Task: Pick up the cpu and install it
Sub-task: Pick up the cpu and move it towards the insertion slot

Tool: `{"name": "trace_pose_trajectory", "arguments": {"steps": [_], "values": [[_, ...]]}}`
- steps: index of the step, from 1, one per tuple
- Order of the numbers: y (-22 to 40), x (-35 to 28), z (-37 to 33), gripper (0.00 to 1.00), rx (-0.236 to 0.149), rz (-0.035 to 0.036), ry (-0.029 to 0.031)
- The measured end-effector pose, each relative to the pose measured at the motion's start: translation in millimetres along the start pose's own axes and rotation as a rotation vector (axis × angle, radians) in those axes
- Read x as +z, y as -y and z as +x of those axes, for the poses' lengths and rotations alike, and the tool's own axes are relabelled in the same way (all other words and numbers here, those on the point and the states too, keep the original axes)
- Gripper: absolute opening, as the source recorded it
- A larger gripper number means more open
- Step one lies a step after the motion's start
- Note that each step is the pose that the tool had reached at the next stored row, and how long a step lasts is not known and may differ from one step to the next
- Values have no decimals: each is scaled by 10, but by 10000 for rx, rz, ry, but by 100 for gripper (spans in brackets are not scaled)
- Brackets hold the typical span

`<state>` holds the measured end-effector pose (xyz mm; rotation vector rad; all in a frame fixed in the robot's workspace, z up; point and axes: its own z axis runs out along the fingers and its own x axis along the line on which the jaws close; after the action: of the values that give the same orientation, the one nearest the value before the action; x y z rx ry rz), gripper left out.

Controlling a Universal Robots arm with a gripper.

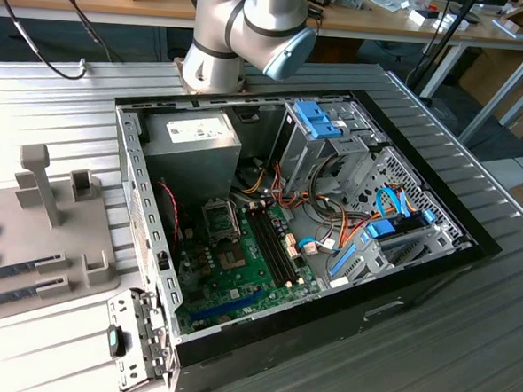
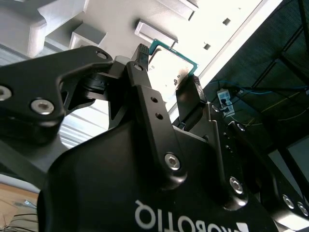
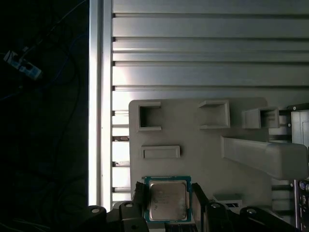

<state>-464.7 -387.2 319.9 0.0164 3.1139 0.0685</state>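
The cpu [image 3: 167,200] is a small square chip with a silver-grey top and a green rim. It sits between the two black fingers [image 3: 140,203] of my gripper [image 3: 168,207], which is shut on its opposite edges. The second wrist view shows the same hold, with the cpu [image 2: 169,63] clamped at the tips of the gripper [image 2: 166,72]. The chip is over the light grey parts fixture [image 3: 193,125]; it hangs clear. In the exterior view the dark socket frame [image 1: 220,218] lies on the green motherboard inside the open computer case [image 1: 143,167].
The arm's base joints [image 1: 245,26] stand behind the case. The grey fixture [image 1: 46,227], with upright posts and slots, lies on the ribbed metal table at the exterior view's left. Inside the case are the grey power-supply box [image 1: 193,147], cables and drive cages [image 1: 336,138].
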Motion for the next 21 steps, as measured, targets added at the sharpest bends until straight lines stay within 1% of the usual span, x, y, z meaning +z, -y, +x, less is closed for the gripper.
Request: {"name": "trace_pose_trajectory", "arguments": {"steps": [21], "values": [[-2, -44, -1, 47, 0, 0, 0]]}}
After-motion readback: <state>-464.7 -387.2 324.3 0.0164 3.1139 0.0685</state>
